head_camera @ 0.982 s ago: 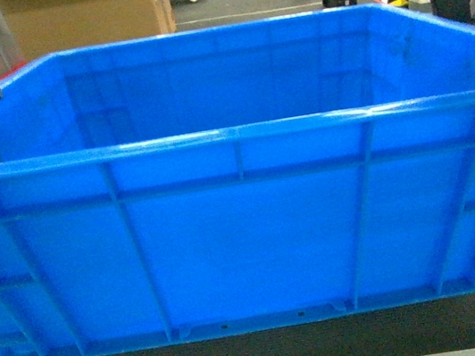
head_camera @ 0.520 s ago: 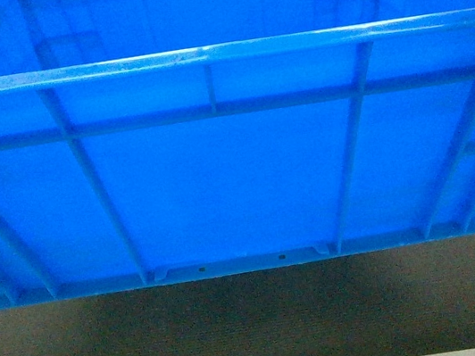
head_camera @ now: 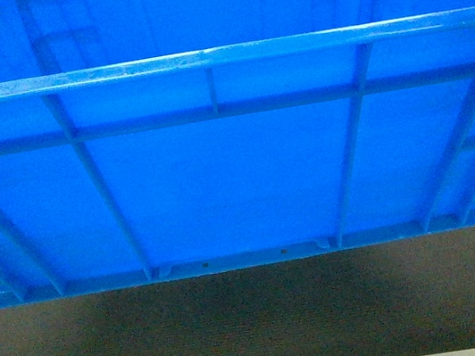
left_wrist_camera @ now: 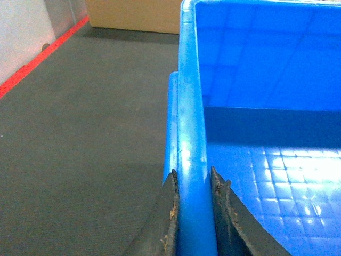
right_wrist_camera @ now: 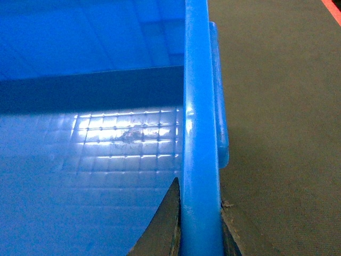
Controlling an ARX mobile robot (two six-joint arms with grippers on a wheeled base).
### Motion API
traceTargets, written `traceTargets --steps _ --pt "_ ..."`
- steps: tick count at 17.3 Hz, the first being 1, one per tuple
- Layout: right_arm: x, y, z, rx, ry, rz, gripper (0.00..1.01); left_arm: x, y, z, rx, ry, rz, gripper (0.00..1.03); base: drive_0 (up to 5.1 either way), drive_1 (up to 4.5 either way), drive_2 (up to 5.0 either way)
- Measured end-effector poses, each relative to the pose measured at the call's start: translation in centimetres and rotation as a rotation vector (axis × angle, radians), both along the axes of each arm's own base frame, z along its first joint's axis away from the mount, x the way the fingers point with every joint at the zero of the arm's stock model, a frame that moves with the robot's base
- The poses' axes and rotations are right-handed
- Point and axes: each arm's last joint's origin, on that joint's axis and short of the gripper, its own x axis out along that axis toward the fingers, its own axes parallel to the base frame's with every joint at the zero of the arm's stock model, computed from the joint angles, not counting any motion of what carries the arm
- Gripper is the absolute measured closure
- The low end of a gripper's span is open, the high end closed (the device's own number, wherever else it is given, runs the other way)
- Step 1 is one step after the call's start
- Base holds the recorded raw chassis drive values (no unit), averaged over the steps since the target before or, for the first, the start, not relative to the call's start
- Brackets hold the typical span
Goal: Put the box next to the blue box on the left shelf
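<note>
Gripped, not yet placed. Box point(head_camera: 239, 187) filling the head view, above a dark surface point(head_camera: 260, 319) at 6 o'clock. Left tool point(left_wrist_camera: 194, 213) and right tool point(right_wrist_camera: 200, 224) each pinching a side rim (shelf unseen).

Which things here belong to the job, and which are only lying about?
Job:
- blue crate, empty inside
- left claw, closed on the crate's rim
- right claw, closed on the opposite rim

Lying about:
- cardboard box behind
- red floor line
- dark carpet
</note>
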Motion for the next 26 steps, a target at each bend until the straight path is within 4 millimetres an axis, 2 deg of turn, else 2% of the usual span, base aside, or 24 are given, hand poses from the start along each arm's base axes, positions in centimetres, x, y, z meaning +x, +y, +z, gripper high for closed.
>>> traceTargets --steps 11,26 --pt "0.0 0.0 -0.01 -0.002 0.001 0.0 0.91 0.0 0.0 -0.01 0.0 0.001 0.0 0.91 -0.1 -0.06 -0.1" --pt "-0.01 -0.01 0.01 -0.003 0.0 -0.003 0.91 0.0 0.06 0.0 -0.001 0.0 0.0 0.91 -1.7 -1.69 -1.7"
